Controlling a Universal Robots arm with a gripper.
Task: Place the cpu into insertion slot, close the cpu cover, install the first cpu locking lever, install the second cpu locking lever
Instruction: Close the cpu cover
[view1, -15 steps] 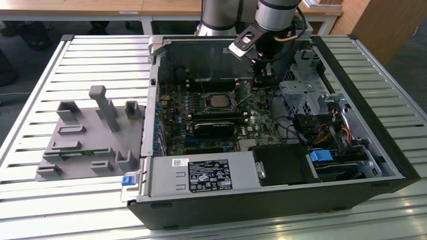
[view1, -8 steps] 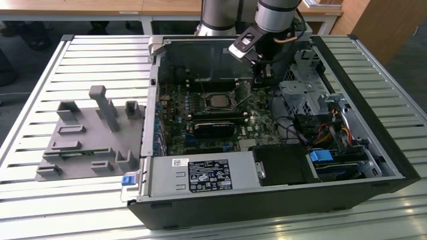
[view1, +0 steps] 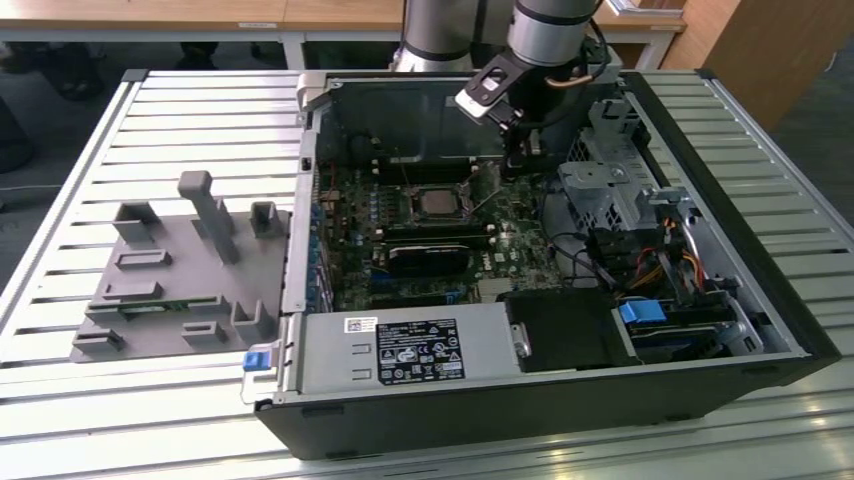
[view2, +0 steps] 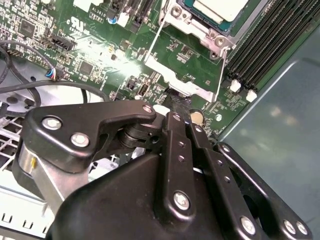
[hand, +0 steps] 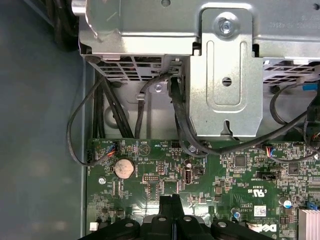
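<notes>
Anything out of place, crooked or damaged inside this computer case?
Nothing stands out: the cpu lies flat and square on the motherboard, and the gripper hangs just beside it, toward the exterior view's right.

A slatted metal table (view1: 120, 420) carries 2 things: an open black desktop computer case (view1: 441, 425) and, just beside it at the exterior view's left, a grey moulded fixture (view1: 160, 300).

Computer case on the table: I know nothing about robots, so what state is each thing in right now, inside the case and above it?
computer case: lying on its side, open, side panel off.
cpu: in place on the motherboard, metal top showing.
cpu cover: stands raised open beside the cpu.
coin battery: seated in its round holder.
gripper: shut, close above the motherboard.
</notes>
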